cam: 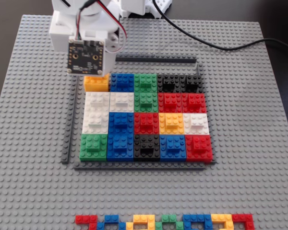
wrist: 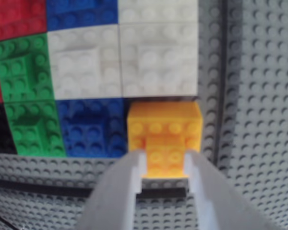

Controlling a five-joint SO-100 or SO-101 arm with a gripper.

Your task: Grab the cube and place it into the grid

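Fixed view has the white arm (cam: 86,24) hunched over the top-left corner of the grid (cam: 146,117), wrist pointing pretty much straight down, with the little black camera board (cam: 88,56) facing us. The yellow cube (cam: 96,83) is peeking out just under it, sitting in that top-left cell right beside the blue tile (cam: 122,82) and above a white tile (cam: 97,102).

Wrist view is way clearer: the gripper (wrist: 165,165) has its two pale grey fingers (wrist: 129,179) clamped on the raised stud block at the top of the yellow cube (wrist: 164,132), one finger on each side, both touching it. The cube itself is down in the corner slot, a thin gap away from the white tile (wrist: 158,62) and the blue one (wrist: 89,127).

Everything's studded plastic brick. The baseplate (cam: 249,143) is flat grey covered in bumps, the grid cells are square tiles with a smaller raised block in the middle, and thin dark grey strips (cam: 69,124) frame the grid. There's also a row of mixed-colour bricks (cam: 165,222) along the bottom edge of the fixed view.
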